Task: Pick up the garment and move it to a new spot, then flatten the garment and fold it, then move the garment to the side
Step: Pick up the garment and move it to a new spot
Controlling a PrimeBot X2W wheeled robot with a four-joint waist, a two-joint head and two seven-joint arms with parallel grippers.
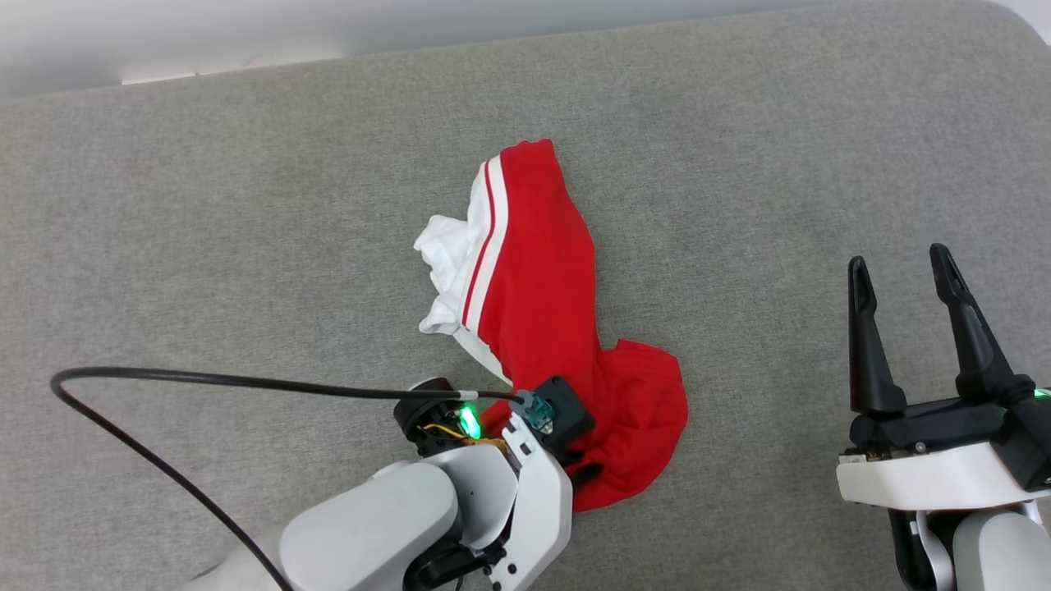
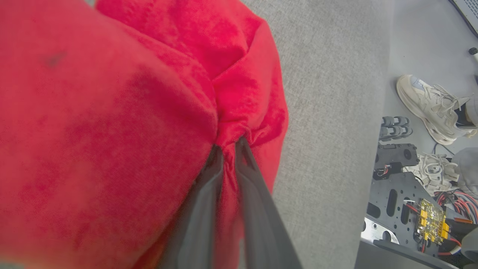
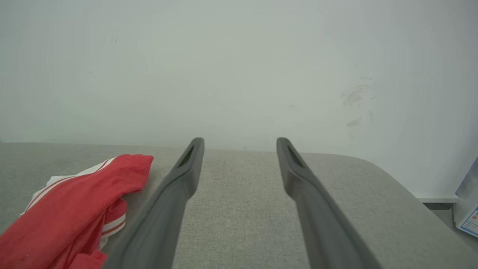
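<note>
**Head view:** garment (image 1: 538, 304) lies bunched mid-way across grey pad (image 1: 246, 205). Left gripper (image 1: 585, 474) at its near end. Right gripper (image 1: 901, 264) well apart at right, jaws spread, empty.

**Left wrist view:** fingers (image 2: 209, 194) pinched on fold of red fabric.

**Right wrist view:** garment at left, clear of spread fingers.

**Stage:** pick-up grasp made. Relocation, flattening, folding and side placement judged outstanding.

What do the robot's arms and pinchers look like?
Both arms have smooth white-grey shells. The left gripper and right gripper each have two long, dark, tapering fingers. A black cable loops to the left wrist, where a green light glows; the right wrist has one too.
</note>
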